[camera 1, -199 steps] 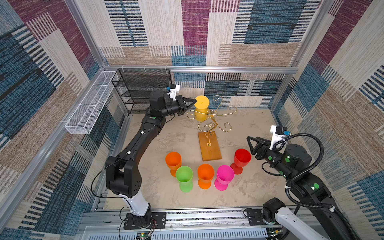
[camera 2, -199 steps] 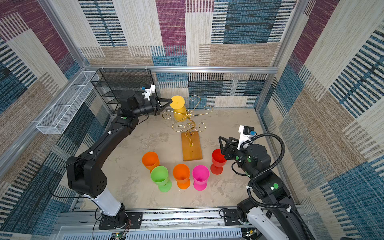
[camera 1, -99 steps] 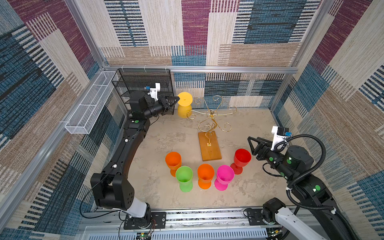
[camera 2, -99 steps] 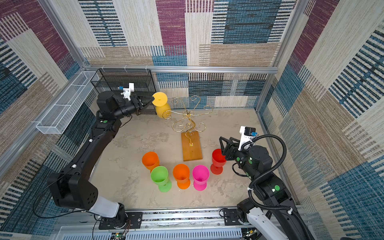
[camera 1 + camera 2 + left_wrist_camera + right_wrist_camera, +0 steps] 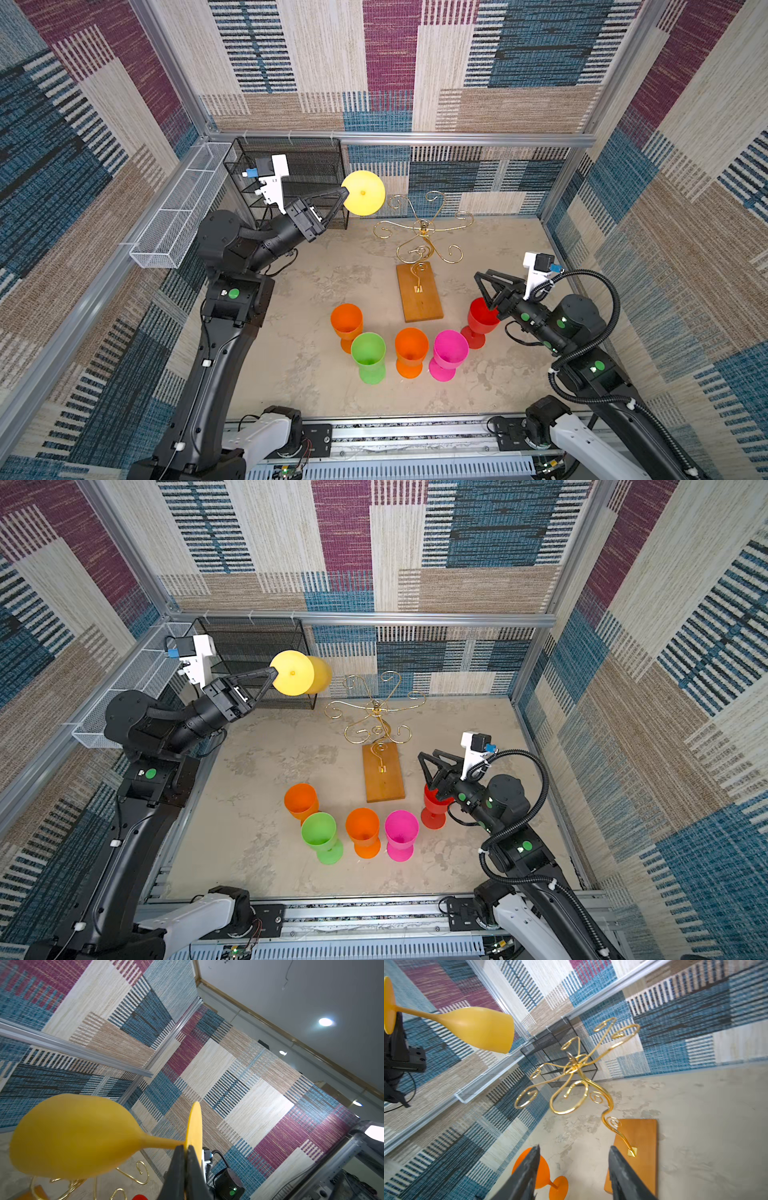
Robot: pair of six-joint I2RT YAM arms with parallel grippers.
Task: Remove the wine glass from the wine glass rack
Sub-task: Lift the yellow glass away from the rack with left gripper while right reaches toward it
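Observation:
The wine glass (image 5: 363,193) (image 5: 293,673) is yellow plastic and hangs in the air at the back left, clear of the rack. It lies roughly on its side, its bowl (image 5: 72,1138) (image 5: 477,1026) toward the rack. My left gripper (image 5: 344,194) (image 5: 272,674) (image 5: 186,1148) is shut on the rim of its foot. The wine glass rack (image 5: 424,232) (image 5: 376,712) (image 5: 575,1068), a gold wire tree on a wooden base (image 5: 419,297), stands mid-table with bare arms. My right gripper (image 5: 482,291) (image 5: 424,771) (image 5: 574,1148) is open and empty above a red glass (image 5: 478,328).
Several more glasses stand in a row at the front: orange (image 5: 346,320), green (image 5: 368,353), orange (image 5: 411,345), pink (image 5: 451,349). A black mesh shelf (image 5: 291,174) stands in the back left corner. A white mesh basket (image 5: 178,216) hangs on the left wall.
My left arm has drawn back to the left and up with the yellow glass, taking it away from the rack. The right arm has barely moved.

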